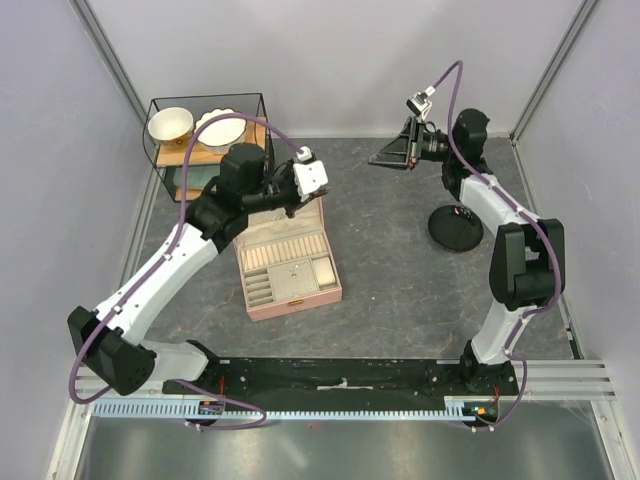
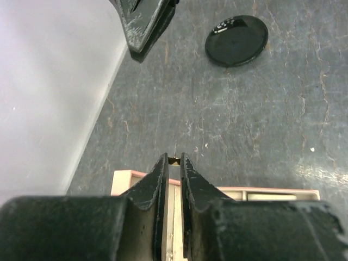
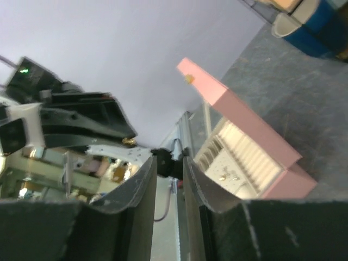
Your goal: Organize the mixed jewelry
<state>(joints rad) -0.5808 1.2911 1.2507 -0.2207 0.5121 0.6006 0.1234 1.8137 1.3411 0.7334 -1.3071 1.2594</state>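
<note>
Our left gripper [image 2: 174, 157] clamps a gold piece [image 2: 174, 160] by the pink box [image 1: 297, 306]; right gripper [image 3: 170, 163] slightly apart, empty. We judge sorting unfinished (other pieces [image 3: 224, 175] inside).

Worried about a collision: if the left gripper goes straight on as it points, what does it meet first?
Probably the right arm; the right gripper hangs close to that line, depth unclear.
</note>
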